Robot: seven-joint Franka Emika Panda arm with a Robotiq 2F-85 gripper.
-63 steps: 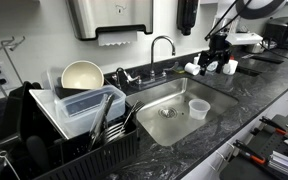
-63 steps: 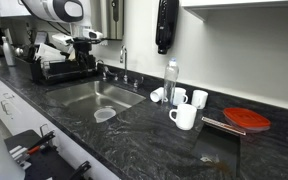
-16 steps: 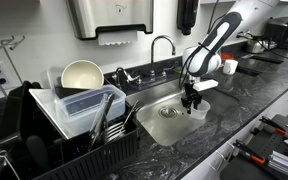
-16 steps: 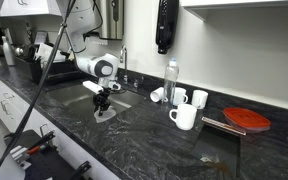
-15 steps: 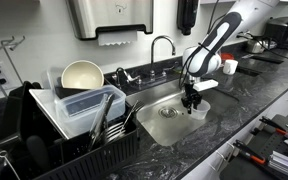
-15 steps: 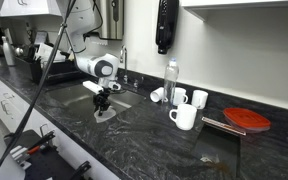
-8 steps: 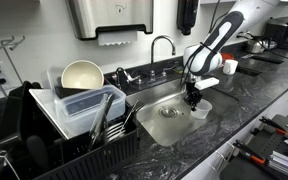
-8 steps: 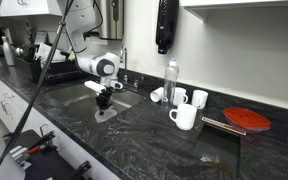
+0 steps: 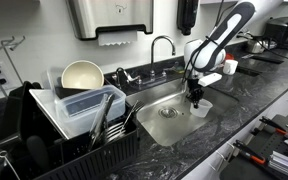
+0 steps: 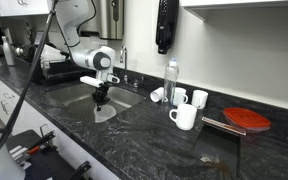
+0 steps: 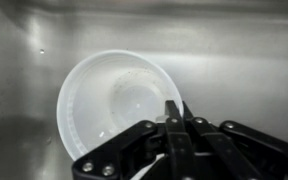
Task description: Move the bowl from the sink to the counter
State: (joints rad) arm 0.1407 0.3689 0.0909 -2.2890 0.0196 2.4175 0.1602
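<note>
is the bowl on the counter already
No, the bowl is down inside the sink, under the gripper.
</note>
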